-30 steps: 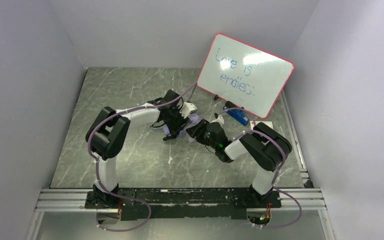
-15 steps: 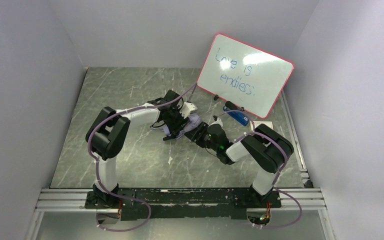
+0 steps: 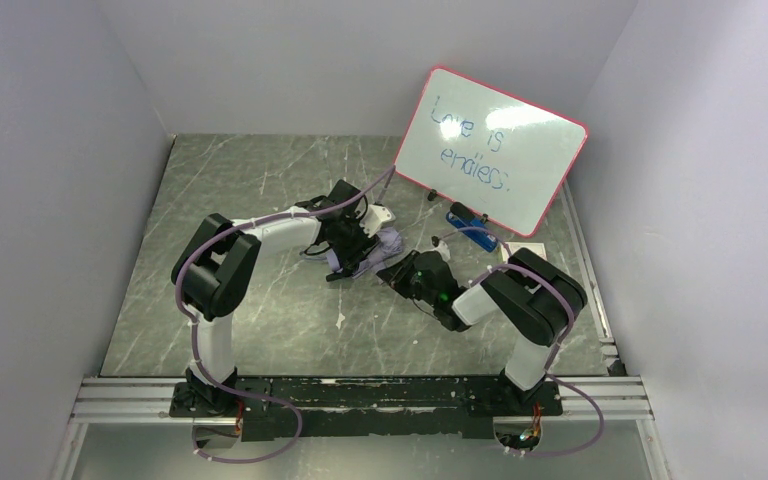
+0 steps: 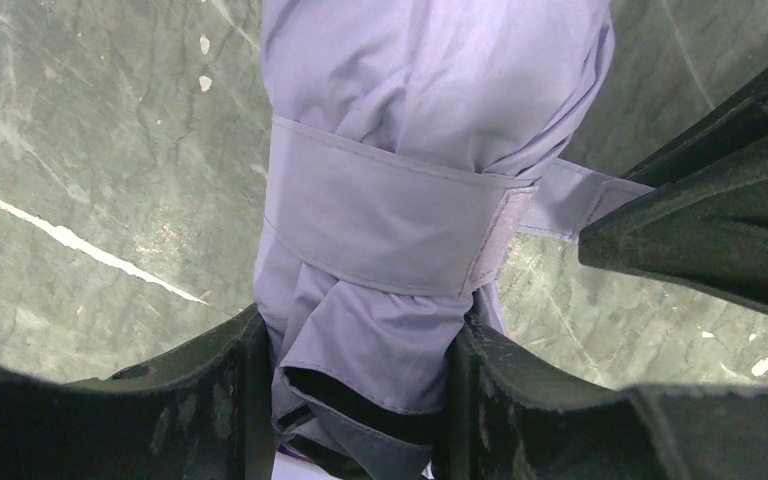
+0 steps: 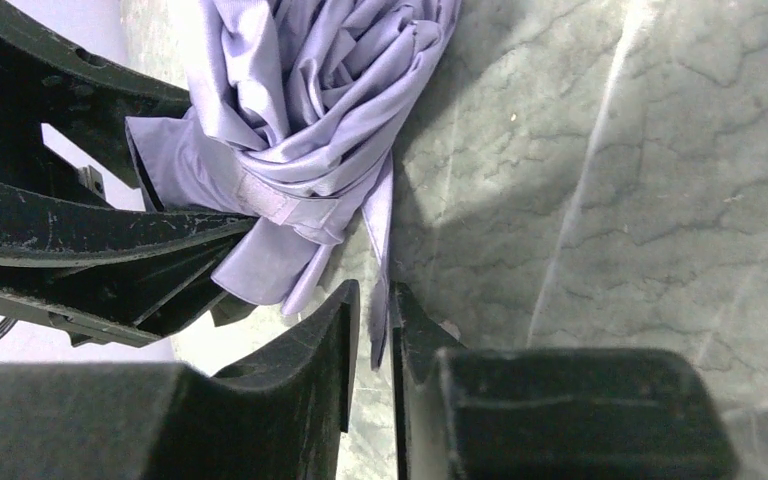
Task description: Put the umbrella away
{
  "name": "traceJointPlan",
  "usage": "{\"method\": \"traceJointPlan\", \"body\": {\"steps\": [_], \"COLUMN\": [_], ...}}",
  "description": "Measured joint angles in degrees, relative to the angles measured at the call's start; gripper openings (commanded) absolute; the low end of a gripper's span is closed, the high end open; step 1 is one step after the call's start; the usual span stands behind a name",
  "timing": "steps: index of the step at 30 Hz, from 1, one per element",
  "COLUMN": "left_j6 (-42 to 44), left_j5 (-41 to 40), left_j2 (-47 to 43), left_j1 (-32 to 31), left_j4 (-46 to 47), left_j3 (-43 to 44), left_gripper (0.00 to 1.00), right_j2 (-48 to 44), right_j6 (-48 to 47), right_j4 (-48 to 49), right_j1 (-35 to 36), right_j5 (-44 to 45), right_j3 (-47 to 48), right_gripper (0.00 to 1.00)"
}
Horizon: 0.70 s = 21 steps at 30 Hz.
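The umbrella (image 3: 384, 243) lies folded on the dark marble table, with lavender fabric. My left gripper (image 3: 353, 252) is shut on the bunched canopy (image 4: 360, 340) just below the wrapped strap band (image 4: 380, 215). The strap's free tail (image 4: 585, 195) runs right to my right gripper (image 3: 398, 272). In the right wrist view the right gripper (image 5: 375, 300) has its jaws almost together around the thin strap tail (image 5: 379, 240), which lies against one finger. The shaft and ribs are hidden.
A pink-framed whiteboard (image 3: 490, 150) with writing leans at the back right. A blue eraser (image 3: 475, 236) lies below it on the table, behind my right arm. Grey walls enclose the table on three sides.
My right gripper has drawn back a little toward the near edge, away from the bundle. The left gripper and the umbrella have stayed in place.
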Motion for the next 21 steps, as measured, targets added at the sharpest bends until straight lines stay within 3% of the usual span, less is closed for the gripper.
{"method": "traceJointPlan", "body": {"steps": [6, 21], "left_j6": [-0.02, 0.83], "left_j5": [-0.31, -0.46], "left_j2": [-0.02, -0.02], "left_j1": [-0.13, -0.61], "left_j4": [0.00, -0.11], "left_j3": [0.00, 0.00], "left_gripper": [0.05, 0.05], "right_j2": [-0.04, -0.07], "right_j6": [0.42, 0.50], "right_j4": [1.42, 8.31], "right_j1": [0.00, 2.69], "right_j5": [0.39, 2.19], "right_j3": [-1.77, -5.53], "right_gripper": [0.00, 0.00]}}
